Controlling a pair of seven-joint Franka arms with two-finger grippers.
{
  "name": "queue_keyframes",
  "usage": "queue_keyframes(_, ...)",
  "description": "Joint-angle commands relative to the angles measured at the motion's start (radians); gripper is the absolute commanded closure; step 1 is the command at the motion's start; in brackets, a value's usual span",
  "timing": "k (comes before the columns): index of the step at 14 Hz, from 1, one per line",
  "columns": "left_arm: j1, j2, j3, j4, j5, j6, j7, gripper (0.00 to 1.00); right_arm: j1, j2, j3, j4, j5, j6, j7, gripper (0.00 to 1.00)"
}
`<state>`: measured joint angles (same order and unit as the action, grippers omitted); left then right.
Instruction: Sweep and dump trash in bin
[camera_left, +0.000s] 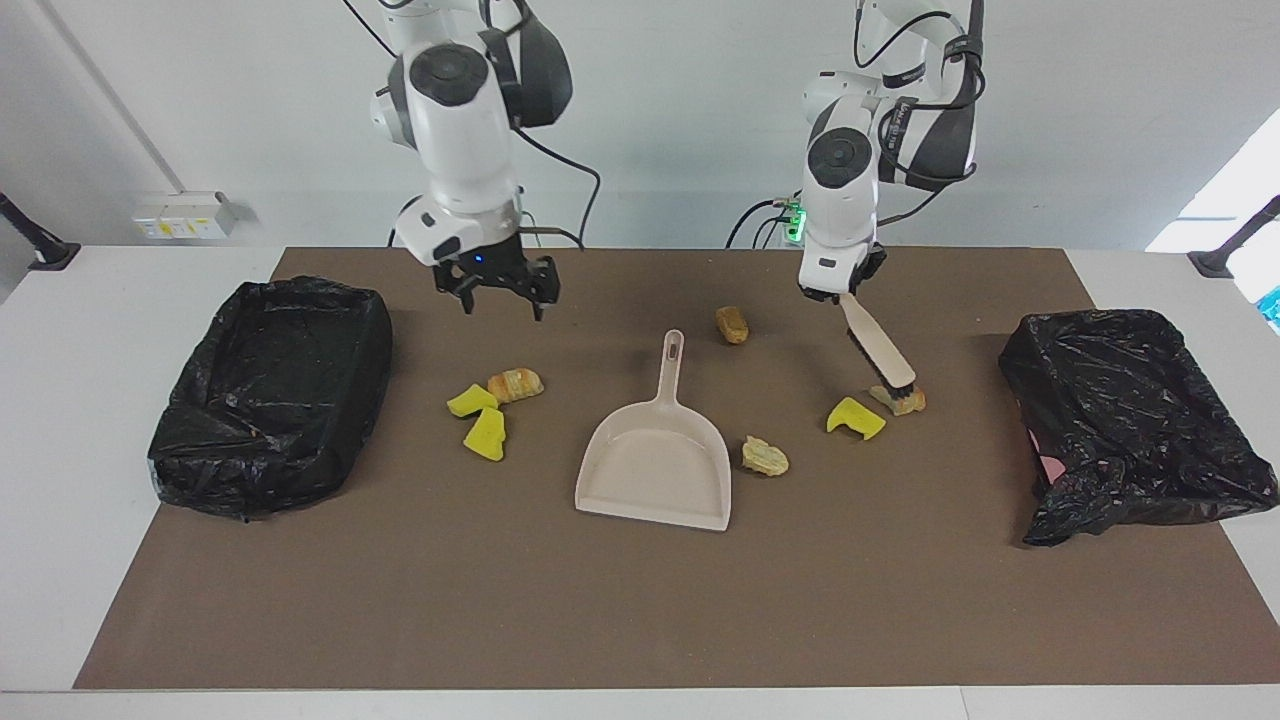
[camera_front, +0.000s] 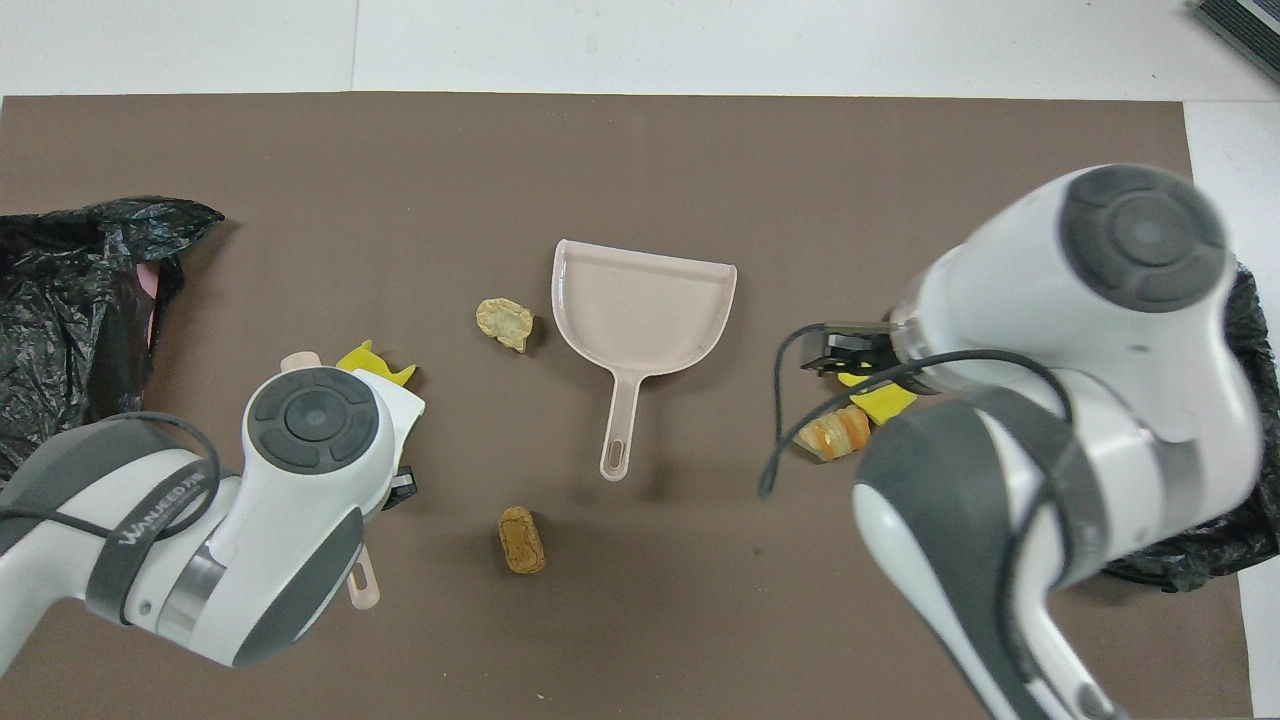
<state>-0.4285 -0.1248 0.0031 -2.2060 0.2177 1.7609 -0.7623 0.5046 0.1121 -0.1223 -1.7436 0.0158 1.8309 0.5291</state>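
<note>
Left arm sleeve reads "WANJEED". Dustpan empty. Left gripper pinches brush, bristles above trash. Right gripper spread.

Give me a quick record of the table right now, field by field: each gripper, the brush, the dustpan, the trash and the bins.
left gripper: shut on the brush handle
brush: tilted, bristles above a bread lump
right gripper: open, empty, over the mat
dustpan: flat on the mat, empty, unheld
trash: seven pieces, all on the mat
bins: two, black-lined, one at each end
</note>
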Motion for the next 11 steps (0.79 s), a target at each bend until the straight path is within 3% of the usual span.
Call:
queue_keyframes(1,0.112,-0.021,-0.014,-0.066,0.049,0.083,0.111,1.0,0.075,0.098,-0.005,0.021,0.087,0.123,0.133,0.0)
queue_keyframes(4,0.215,-0.045,-0.014,-0.138,0.054,0.187,0.233,1.0,0.162,0.176,-0.005,0.023,0.151,0.247,0.216,0.0)
queue_keyframes(8,0.355,-0.072,-0.014,-0.23,0.069,0.328,0.402,1.0,0.213,0.227,0.007,-0.006,0.153,0.303,0.221,0.0)
queue_keyframes(11,0.352,-0.053,-0.017,-0.248,0.069,0.39,0.432,1.0,0.224,0.225,0.012,-0.053,0.153,0.323,0.165,0.0)
